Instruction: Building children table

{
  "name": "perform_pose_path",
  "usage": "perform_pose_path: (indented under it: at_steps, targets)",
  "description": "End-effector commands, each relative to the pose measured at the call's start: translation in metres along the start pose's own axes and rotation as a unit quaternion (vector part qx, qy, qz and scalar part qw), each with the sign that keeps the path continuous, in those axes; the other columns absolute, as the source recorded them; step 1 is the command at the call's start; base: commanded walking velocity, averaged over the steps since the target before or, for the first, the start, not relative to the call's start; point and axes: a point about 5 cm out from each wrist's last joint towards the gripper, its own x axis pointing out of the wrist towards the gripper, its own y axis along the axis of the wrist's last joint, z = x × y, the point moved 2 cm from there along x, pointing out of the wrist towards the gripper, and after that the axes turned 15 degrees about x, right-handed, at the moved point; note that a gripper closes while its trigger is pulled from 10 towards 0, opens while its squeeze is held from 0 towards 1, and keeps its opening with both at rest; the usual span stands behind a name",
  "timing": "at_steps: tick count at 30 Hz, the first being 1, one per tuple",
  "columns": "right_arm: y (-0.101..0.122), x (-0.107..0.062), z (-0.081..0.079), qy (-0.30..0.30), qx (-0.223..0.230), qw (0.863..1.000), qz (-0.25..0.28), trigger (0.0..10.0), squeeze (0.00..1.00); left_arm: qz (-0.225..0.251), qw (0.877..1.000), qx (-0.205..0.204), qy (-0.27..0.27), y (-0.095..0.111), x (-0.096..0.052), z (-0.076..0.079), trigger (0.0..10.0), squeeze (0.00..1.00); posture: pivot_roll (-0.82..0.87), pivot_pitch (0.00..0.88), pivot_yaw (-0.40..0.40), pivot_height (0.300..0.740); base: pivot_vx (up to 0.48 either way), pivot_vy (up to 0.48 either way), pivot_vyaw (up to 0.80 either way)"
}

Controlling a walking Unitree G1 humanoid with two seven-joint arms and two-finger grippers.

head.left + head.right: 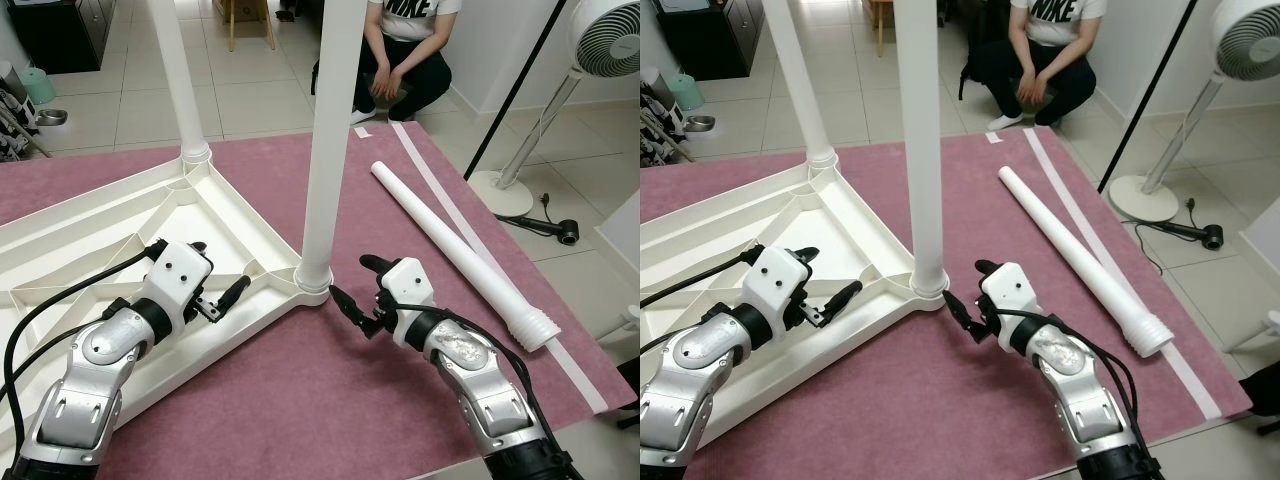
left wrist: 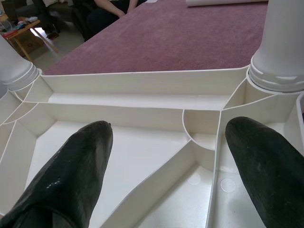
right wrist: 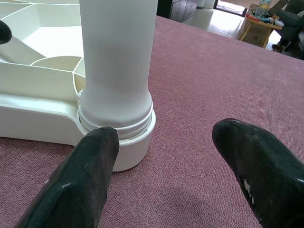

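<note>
A white plastic tabletop (image 1: 110, 235) lies upside down on a mauve rug, ribs facing up. Two white legs stand in its corner sockets: one at the near corner (image 1: 328, 130) and one at the far corner (image 1: 178, 70). A third leg (image 1: 455, 245) lies loose on the rug to the right. My left gripper (image 1: 222, 300) hovers open over the tabletop's ribbed underside, just left of the near leg. My right gripper (image 1: 355, 300) is open on the rug side, its fingers (image 3: 80, 185) close to the base of that leg (image 3: 118, 61) without gripping it.
A person (image 1: 405, 50) crouches on the tiled floor beyond the rug. A standing fan (image 1: 560, 100) and a cable are at the right. A white strip (image 1: 480, 240) lies along the rug beside the loose leg. Furniture stands at the back left.
</note>
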Motion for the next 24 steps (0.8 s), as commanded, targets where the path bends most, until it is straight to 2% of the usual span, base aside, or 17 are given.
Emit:
perform_pose_path:
  at_steps: [1, 24]
  targets:
    - [0.0013, 0.0007, -0.0024, 0.000, 0.002, 1.000, 0.005, 10.0, 0.00, 0.009, 1.000, -0.014, 0.009, 0.0037, 0.0046, 0.0026, 10.0, 0.00, 0.05, 0.000, 0.055, 0.740, 0.000, 0.000, 0.00]
    - [0.0013, 0.0007, -0.0024, 0.000, 0.002, 1.000, 0.005, 10.0, 0.00, 0.009, 1.000, -0.014, 0.009, 0.0037, 0.0046, 0.0026, 10.0, 0.00, 0.05, 0.000, 0.055, 0.740, 0.000, 0.000, 0.00]
